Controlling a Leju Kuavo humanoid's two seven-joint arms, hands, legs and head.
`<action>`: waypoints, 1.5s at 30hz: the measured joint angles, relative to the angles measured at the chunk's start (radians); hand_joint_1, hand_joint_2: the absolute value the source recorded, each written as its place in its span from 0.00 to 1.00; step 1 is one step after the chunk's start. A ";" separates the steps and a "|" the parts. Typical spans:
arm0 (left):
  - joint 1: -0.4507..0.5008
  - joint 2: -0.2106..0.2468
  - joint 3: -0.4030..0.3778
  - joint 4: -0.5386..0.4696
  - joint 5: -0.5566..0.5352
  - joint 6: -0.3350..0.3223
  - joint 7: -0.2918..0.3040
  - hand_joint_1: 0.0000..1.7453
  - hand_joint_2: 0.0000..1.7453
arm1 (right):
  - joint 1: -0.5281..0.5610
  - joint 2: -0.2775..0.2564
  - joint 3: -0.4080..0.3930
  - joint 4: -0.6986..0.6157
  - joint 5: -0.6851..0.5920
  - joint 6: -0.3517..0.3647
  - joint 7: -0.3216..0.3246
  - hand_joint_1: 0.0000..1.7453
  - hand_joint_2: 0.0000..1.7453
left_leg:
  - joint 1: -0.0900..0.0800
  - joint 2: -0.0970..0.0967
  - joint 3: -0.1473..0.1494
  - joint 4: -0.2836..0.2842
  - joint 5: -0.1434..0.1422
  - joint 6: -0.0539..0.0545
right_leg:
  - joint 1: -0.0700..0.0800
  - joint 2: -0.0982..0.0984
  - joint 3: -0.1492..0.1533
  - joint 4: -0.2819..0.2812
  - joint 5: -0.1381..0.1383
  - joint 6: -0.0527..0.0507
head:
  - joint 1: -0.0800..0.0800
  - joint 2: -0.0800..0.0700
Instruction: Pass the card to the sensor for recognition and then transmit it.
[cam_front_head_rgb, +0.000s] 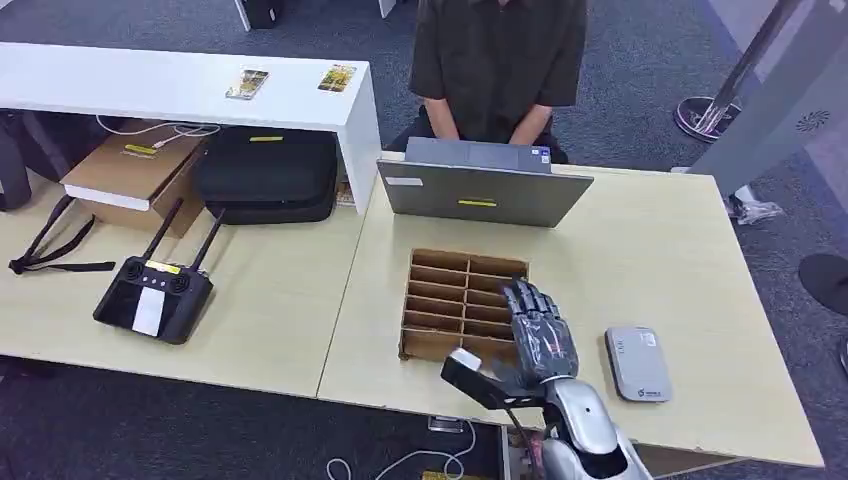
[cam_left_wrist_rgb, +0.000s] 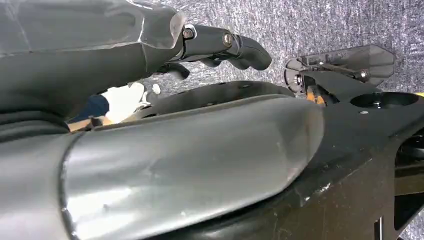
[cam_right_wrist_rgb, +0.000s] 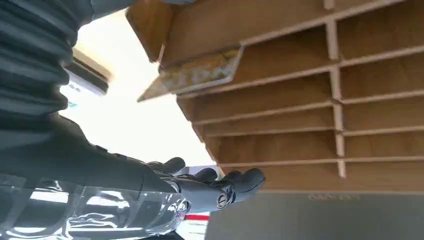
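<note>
A card (cam_right_wrist_rgb: 192, 75) with a worn yellowish face sticks out at a tilt from a slot at the corner of the brown cardboard slotted box (cam_front_head_rgb: 440, 300) (cam_right_wrist_rgb: 300, 100). My right hand (cam_front_head_rgb: 540, 330) (cam_right_wrist_rgb: 210, 187) hovers over the near right part of that box, its fingers stretched out and holding nothing; they stay apart from the card. The flat grey sensor (cam_front_head_rgb: 638, 362) lies on the table just right of this hand. My left hand (cam_left_wrist_rgb: 225, 47) hangs over the grey carpet with its fingers loosely extended and nothing in them.
A person sits behind a grey laptop (cam_front_head_rgb: 480, 185) at the table's far edge. To the left are a black remote controller (cam_front_head_rgb: 155, 295), a black bag (cam_front_head_rgb: 268, 172) and a cardboard box (cam_front_head_rgb: 135, 170). Two more cards (cam_front_head_rgb: 247, 83) lie on the white shelf.
</note>
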 joint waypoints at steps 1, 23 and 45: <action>0.000 0.000 0.000 0.000 0.000 0.000 0.000 0.00 0.00 | 0.006 0.000 -0.001 -0.002 0.004 0.000 0.004 0.00 1.00 | 0.000 0.000 0.000 0.000 0.000 0.000 | 0.000 0.000 0.000 0.000 0.000 0.000 | 0.000 0.000; 0.001 -0.001 0.000 0.000 0.013 0.012 0.000 0.00 0.00 | 0.043 0.010 -0.026 -0.052 0.030 0.006 0.029 0.00 1.00 | 0.000 0.000 0.000 0.000 0.000 0.000 | 0.000 0.000 0.000 0.000 0.000 0.000 | 0.000 0.000; 0.001 -0.002 0.000 0.000 0.017 0.012 0.000 0.00 0.00 | 0.056 0.018 -0.029 -0.068 0.033 0.006 0.029 0.40 1.00 | 0.000 0.000 0.000 0.000 0.000 0.000 | 0.000 0.000 0.000 0.000 0.000 0.000 | 0.000 0.000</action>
